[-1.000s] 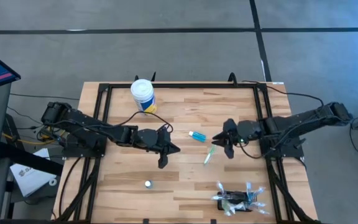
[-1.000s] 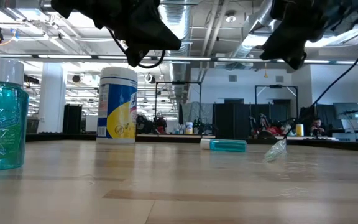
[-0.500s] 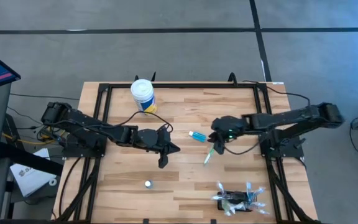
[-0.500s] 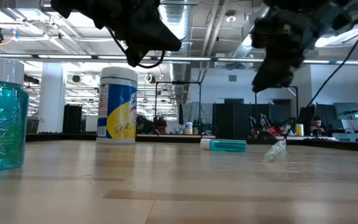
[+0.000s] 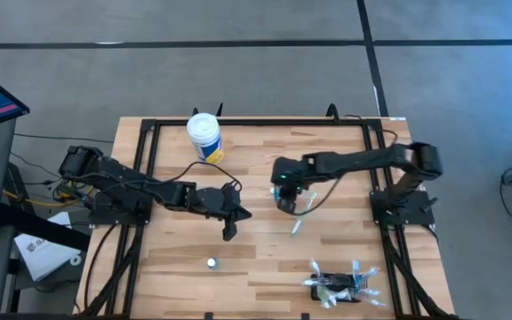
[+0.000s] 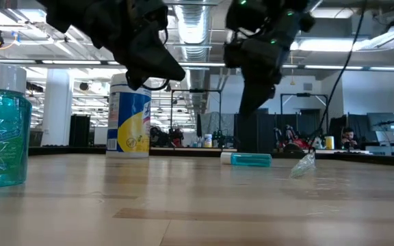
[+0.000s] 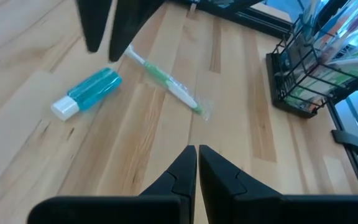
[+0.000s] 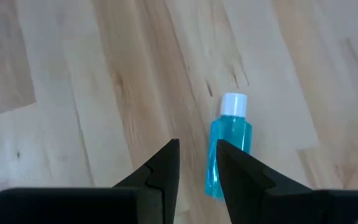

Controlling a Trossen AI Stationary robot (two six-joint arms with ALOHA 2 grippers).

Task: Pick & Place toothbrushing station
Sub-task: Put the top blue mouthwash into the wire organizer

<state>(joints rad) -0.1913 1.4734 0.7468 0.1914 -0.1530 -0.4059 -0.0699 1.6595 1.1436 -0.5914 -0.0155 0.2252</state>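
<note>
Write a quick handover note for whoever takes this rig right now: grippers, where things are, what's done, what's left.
Right gripper: slightly open, empty, above the small blue bottle at mid-table.
Left gripper: shut, empty, waiting over the table's left-centre.
Toothbrushing station: near the front edge on the right, holding packets.
Wrapped toothbrush: loose on the wood beside the bottle.
Done: nothing gripped.
Left: bottle and toothbrush not yet picked up.

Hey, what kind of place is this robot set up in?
Probably a large robotics lab or industrial workspace: exposed ceiling ducts overhead, more equipment racks across the open hall, and a wooden table in a black frame on a concrete floor.
</note>
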